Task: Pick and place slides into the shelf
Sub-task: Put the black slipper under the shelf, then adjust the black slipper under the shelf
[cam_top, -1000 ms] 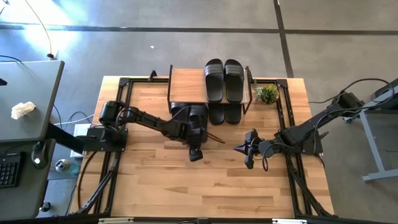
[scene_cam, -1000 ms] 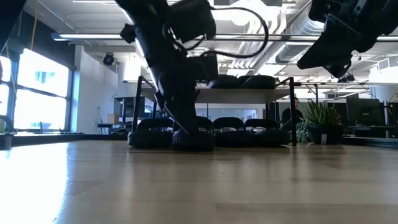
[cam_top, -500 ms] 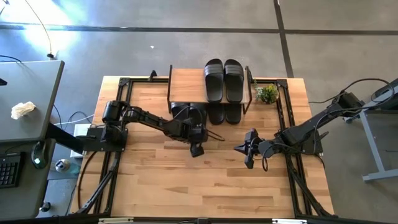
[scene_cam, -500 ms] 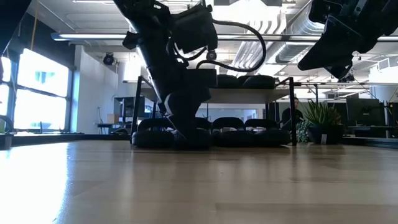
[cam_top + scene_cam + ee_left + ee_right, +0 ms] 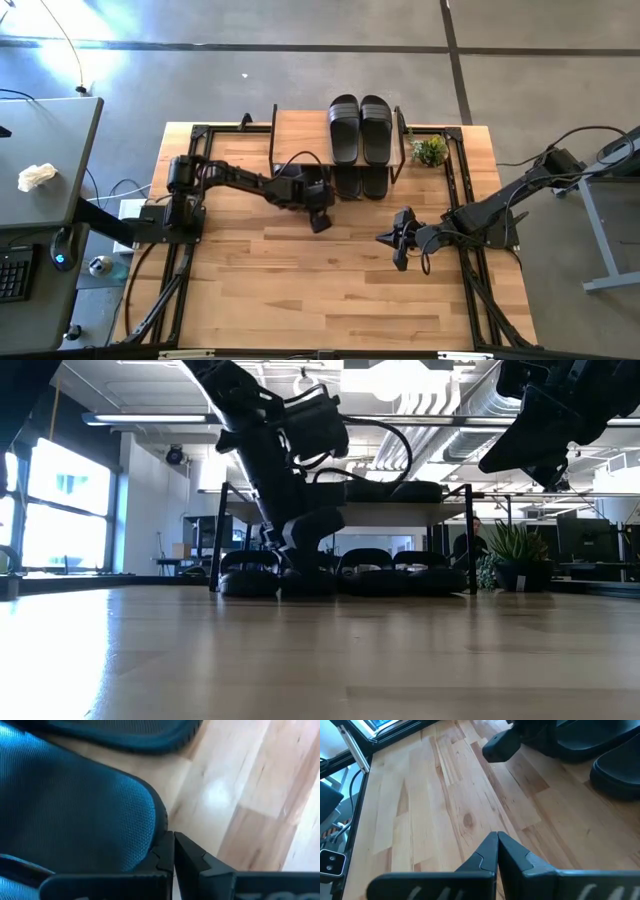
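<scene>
Two sandals point(image 5: 359, 128) lie side by side on the shelf's point(image 5: 300, 136) top board, and four more sit in a row on the table point(image 5: 330, 290) beneath it. The left gripper point(image 5: 320, 222), fingers closed and empty, touches the heel of a lower sandal point(image 5: 75, 810), having moved closer to the shelf. The right gripper point(image 5: 399, 250) stays closed, hovering well apart.

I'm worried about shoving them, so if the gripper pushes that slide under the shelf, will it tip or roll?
The slide probably slides flat rather than rolls: its sole is broad. Its textured surface suggests light foam. The left gripper, shut, sits at its edge.
</scene>
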Controlling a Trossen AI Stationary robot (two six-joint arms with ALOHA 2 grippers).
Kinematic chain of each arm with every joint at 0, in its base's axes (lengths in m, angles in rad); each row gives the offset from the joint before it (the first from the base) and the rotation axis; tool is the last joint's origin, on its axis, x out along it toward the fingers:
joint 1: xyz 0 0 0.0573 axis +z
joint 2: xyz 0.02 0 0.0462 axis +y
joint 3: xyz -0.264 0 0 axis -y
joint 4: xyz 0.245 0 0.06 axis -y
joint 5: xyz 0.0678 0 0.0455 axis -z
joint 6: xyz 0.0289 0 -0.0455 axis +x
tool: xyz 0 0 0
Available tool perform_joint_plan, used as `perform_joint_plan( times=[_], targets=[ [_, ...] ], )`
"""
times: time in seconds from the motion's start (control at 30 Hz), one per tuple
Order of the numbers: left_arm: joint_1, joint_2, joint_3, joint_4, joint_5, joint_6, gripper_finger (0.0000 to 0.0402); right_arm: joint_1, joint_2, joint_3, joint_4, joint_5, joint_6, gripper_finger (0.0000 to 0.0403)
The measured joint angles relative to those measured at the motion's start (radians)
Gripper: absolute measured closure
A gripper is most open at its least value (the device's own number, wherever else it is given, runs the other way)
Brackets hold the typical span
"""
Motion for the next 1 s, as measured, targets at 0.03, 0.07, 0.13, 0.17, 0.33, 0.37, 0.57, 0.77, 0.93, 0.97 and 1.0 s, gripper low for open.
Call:
perform_joint_plan(
  times=[0.03,0.07,0.13,0.17,0.33,0.37,0.57,0.77,0.93,0.97,1.0],
  targets=[
    [0.002,0.0,0.0,0.014,0.003,0.01,0.0401,0.0,0.0,0.0,0.0,0.0,0.0,0.0403],
    [0.006,0.0,0.0,0.026,0.003,0.017,0.0401,0.0,0.0,0.0,0.0,0.0,0.0,0.0403],
    [0.01,0.0,0.0,0.041,0.011,0.027,0.0401,0.0,0.0,0.0,0.0,0.0,0.0,0.0403],
    [0.015,0.0,0.0,0.047,0.015,0.034,0.0401,0.0,0.0,0.0,0.0,0.0,0.0,0.0403],
    [0.028,-0.001,0.0,0.049,0.016,0.043,0.0401,0.0,0.0,0.0,0.0,0.002,0.0,0.0403],
    [0.035,-0.001,0.0,0.049,0.015,0.043,0.0401,0.0,0.0,0.0,0.0,0.002,0.0,0.0403],
    [0.052,-0.001,0.0,0.048,0.039,0.043,0.0401,0.0,0.0,0.0,-0.001,0.003,0.009,0.0403],
    [0.024,-0.001,0.0,0.045,0.069,0.043,0.0401,0.0,0.0,0.0,-0.003,0.005,0.011,0.0403],
    [-0.025,-0.015,0.0,0.033,0.094,0.031,0.0401,0.0,0.0,0.0,-0.019,0.005,0.011,0.0403],
    [-0.039,-0.025,0.0,0.031,0.097,0.025,0.0401,0.0,0.0,0.0,-0.019,0.006,0.011,0.0403],
    [-0.055,-0.038,0.0,0.026,0.098,0.017,0.0401,0.0,0.0,0.0,-0.019,0.007,0.011,0.0403]
  ],
)
